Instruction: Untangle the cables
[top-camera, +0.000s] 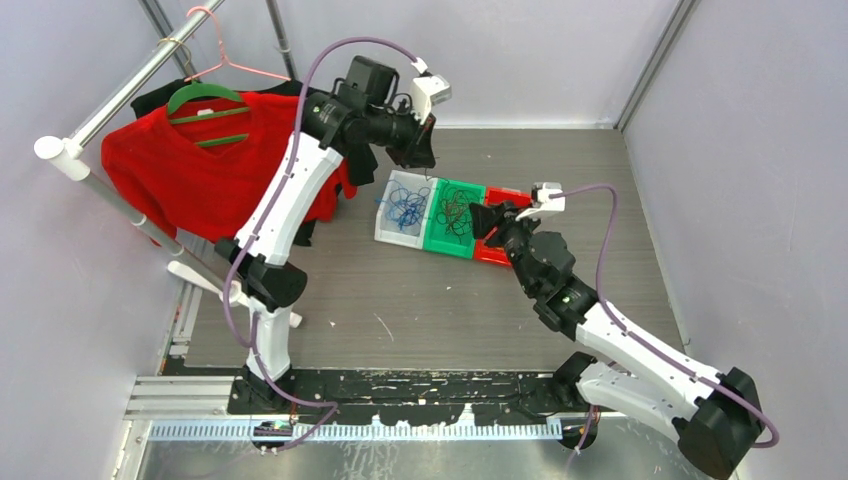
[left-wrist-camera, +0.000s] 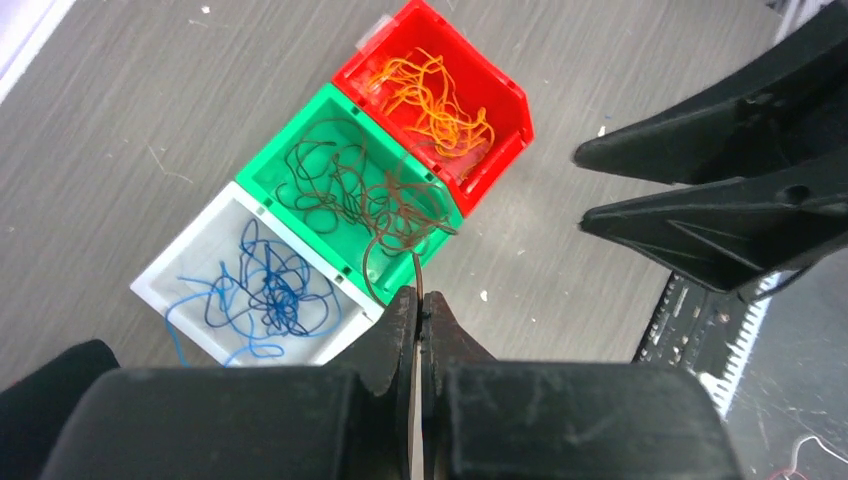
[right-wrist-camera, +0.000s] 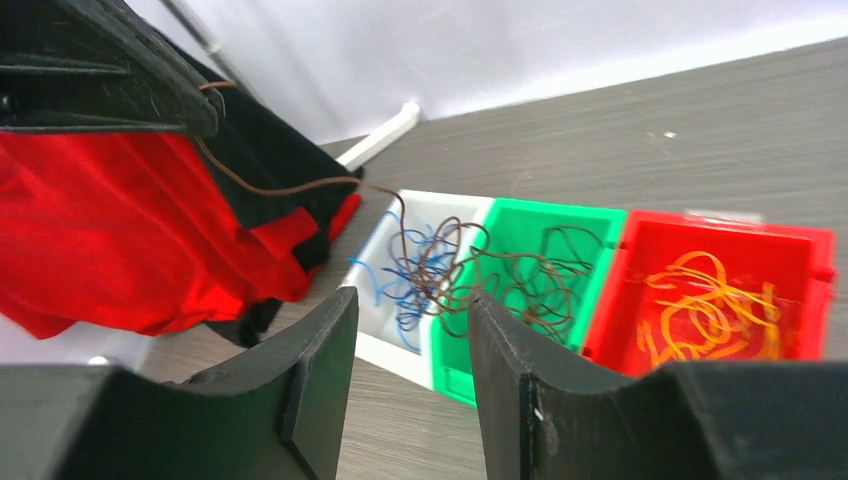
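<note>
Nearest the bases, the right gripper (right-wrist-camera: 410, 305) is found spread, with nothing between its fingers, poised just before the row of three bins. The cables are noted sorted by colour: blue cables (left-wrist-camera: 270, 295) in the white bin (left-wrist-camera: 222, 232), brown cables (left-wrist-camera: 340, 185) in the green bin (left-wrist-camera: 285, 140), and orange cables (left-wrist-camera: 440, 100) in the red bin (left-wrist-camera: 500, 100). Farther off and raised above the bins, the left gripper (left-wrist-camera: 420, 300) is pressed together on a single brown strand (left-wrist-camera: 417, 272), which is knotted into a loose brown clump. In the right wrist view this clump is seen overhanging the white bin. Since the clump is not held down, it is judged that the whole knot could be lifted and dropped among the blue cables. Slippage of the thin strand from the pinch is also considered possible.
</note>
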